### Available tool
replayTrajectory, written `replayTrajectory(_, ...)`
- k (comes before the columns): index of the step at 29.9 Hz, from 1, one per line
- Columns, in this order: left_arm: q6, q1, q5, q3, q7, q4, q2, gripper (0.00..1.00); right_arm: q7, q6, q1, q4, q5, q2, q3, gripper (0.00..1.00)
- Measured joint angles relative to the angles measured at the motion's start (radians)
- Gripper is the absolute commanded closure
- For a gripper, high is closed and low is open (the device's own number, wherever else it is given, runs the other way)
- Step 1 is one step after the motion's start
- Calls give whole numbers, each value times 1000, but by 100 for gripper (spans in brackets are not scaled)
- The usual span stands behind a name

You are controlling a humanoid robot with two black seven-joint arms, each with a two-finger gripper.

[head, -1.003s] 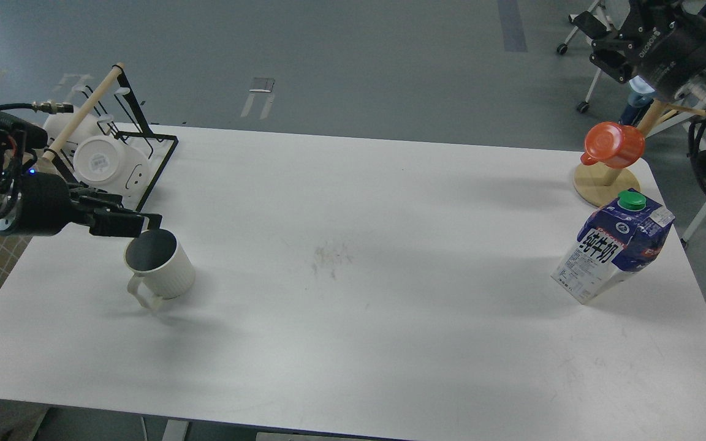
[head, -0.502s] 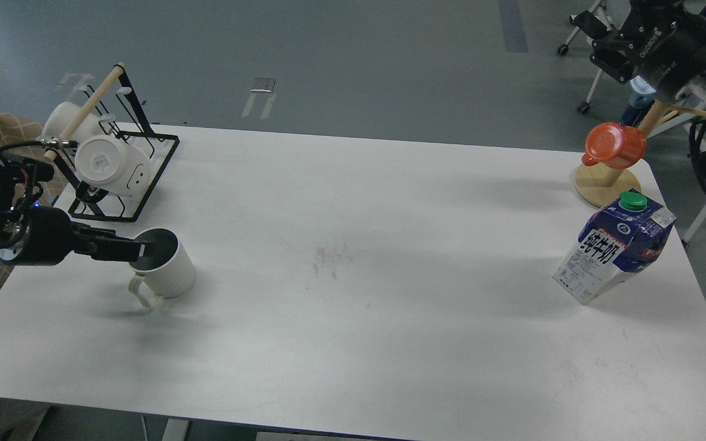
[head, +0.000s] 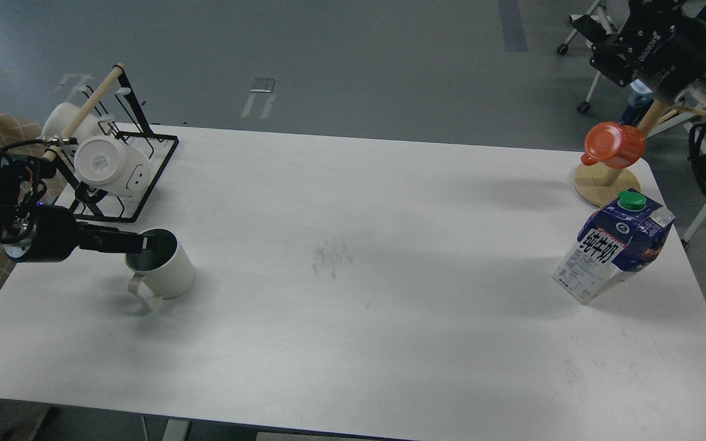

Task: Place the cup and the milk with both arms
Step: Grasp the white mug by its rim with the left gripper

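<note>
A white table seen from above. The cup, ribbed and cream-white with a dark inside, stands upright near the table's left edge, handle toward the viewer. The left gripper reaches in from the left, its dark fingers lying across the cup's rim; whether they clamp the rim cannot be told. Behind the cup stands a black rack holding smooth white mugs. The milk, a blue-and-white carton with a green cap, stands near the table's right edge. Just behind it an orange cup hangs on a wooden stand. The right gripper hovers above and beyond the stand, well apart from the milk; its finger spacing cannot be told.
</note>
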Motion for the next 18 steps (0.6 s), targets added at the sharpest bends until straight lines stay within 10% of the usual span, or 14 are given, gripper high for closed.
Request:
replayTrajectory(11,0,35,9,4,0,7,-27,6,0,-5,-4,8,1,-3,0,0)
replayTrajectory(18,0,50,3,4,0,21,-46,76,0,-5,-10,10,1,-3,0,0)
